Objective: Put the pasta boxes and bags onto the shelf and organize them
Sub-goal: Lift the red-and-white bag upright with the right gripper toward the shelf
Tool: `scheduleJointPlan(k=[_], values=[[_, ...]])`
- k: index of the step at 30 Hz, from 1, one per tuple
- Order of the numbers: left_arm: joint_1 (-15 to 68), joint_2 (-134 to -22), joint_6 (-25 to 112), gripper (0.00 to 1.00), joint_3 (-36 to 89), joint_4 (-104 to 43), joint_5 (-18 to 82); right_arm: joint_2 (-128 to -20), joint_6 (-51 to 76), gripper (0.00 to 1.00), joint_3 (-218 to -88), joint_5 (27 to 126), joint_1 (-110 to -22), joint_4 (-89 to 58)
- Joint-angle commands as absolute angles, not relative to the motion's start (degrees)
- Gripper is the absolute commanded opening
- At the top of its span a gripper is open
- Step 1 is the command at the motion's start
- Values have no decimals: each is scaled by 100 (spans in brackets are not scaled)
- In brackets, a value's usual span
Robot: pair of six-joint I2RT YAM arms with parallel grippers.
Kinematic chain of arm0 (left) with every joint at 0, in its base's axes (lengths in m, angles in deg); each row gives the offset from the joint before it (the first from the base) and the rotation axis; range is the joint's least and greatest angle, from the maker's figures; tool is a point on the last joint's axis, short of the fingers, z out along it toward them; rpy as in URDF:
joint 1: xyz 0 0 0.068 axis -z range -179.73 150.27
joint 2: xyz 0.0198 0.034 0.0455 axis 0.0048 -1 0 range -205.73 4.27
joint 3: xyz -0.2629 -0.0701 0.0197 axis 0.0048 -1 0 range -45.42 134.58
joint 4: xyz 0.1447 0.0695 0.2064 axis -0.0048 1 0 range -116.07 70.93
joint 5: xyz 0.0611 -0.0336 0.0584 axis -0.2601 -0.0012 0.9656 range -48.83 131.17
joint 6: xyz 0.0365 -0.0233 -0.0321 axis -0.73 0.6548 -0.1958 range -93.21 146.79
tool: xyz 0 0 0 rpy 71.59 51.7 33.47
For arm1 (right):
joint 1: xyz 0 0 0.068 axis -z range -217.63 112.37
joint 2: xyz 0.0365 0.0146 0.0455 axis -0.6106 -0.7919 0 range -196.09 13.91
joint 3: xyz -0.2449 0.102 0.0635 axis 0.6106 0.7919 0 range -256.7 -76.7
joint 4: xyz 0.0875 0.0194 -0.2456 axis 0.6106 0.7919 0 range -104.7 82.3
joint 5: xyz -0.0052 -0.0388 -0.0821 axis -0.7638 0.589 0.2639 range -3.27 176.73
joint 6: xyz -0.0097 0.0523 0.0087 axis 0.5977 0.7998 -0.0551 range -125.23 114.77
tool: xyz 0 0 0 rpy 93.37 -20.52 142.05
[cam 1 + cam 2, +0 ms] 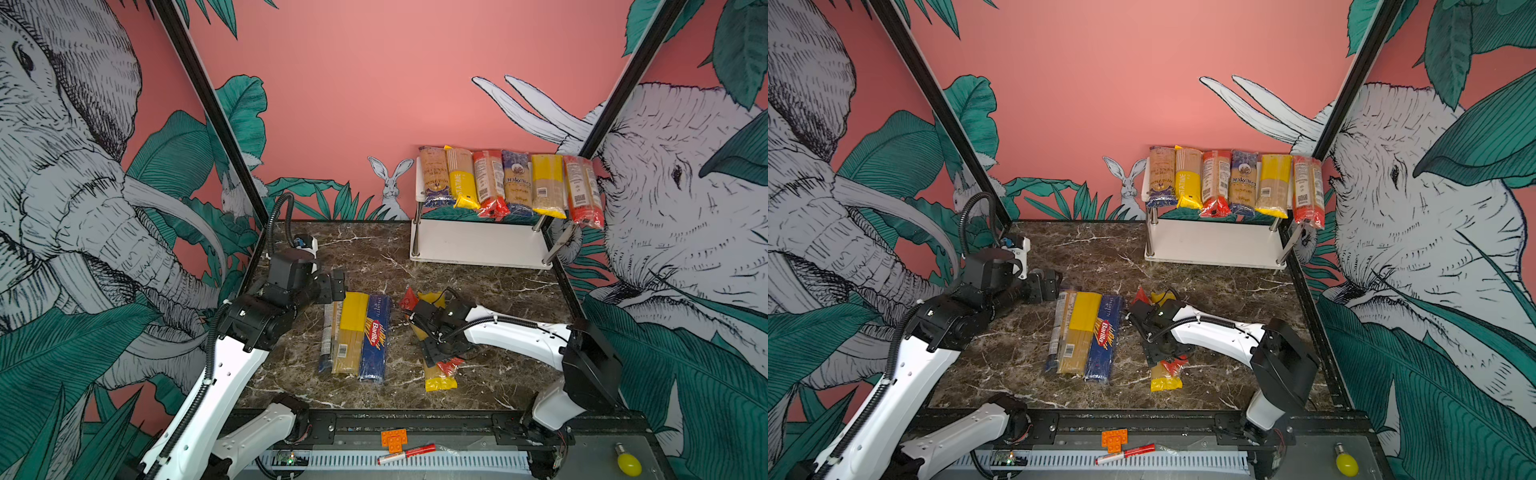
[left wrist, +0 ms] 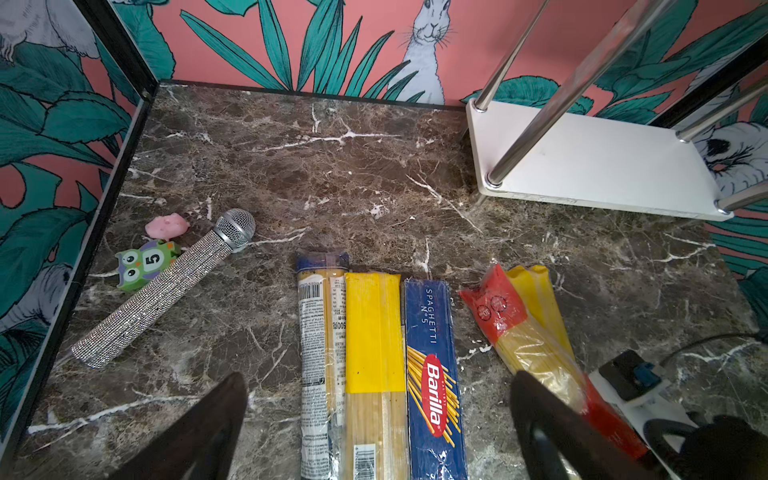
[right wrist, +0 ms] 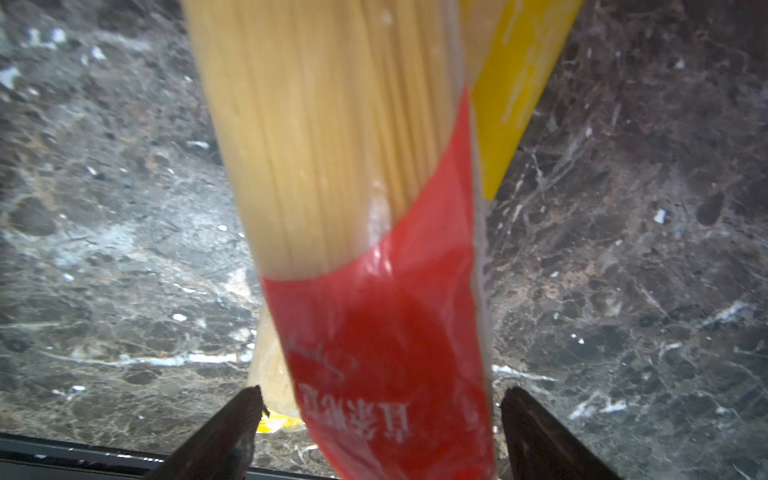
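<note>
The white shelf [image 1: 478, 243] [image 1: 1212, 241] [image 2: 602, 166] stands at the back right, its top tier filled by a row of several pasta bags [image 1: 511, 183]. On the marble lie a blue-ended bag [image 2: 320, 332], a yellow bag [image 1: 351, 332] [image 2: 374, 332] and the Barilla box [image 1: 376, 336] [image 2: 432, 374], side by side. My left gripper [image 1: 334, 286] [image 2: 380, 386] hangs open by their far ends. A red-ended bag [image 3: 365, 208] [image 2: 498, 307] lies across a yellow-ended bag [image 3: 515, 83] [image 1: 440, 380]. My right gripper [image 1: 428, 332] [image 3: 382, 399] straddles the red-ended bag, open, fingers clear of it.
A glittery microphone [image 2: 166, 286], an owl toy [image 2: 145, 264] and a pink piece [image 2: 166, 224] lie at the table's left edge. An orange brick [image 1: 394, 439], a marker [image 1: 405, 454] and a yellow bulb [image 1: 628, 464] sit on the front rail.
</note>
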State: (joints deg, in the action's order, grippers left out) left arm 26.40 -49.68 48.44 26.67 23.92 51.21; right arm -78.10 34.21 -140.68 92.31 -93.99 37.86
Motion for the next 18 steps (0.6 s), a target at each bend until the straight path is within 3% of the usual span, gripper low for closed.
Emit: scheduleJointPlan(k=[1,7,9,13,18], values=[[2603,-4808,4946,99,2595,2529,5206,-8000,3397,89,-14127,9262,-9406,3647],[2604,-4771,4957,99,2595,2599,5224,-8703,3369,84,-14211,9447,-9415,3670],[2603,-4759,4948,99,2616,2629,5250,-8825,3417,76,-14149,9420,-9418,3648],[2604,-4733,4898,99,2663,2713,5314,-8566,3566,48,-13962,9420,-9478,3635],[2603,-4775,4857,99,2720,2713,5323,-7855,3683,39,-13903,9447,-9482,3858]])
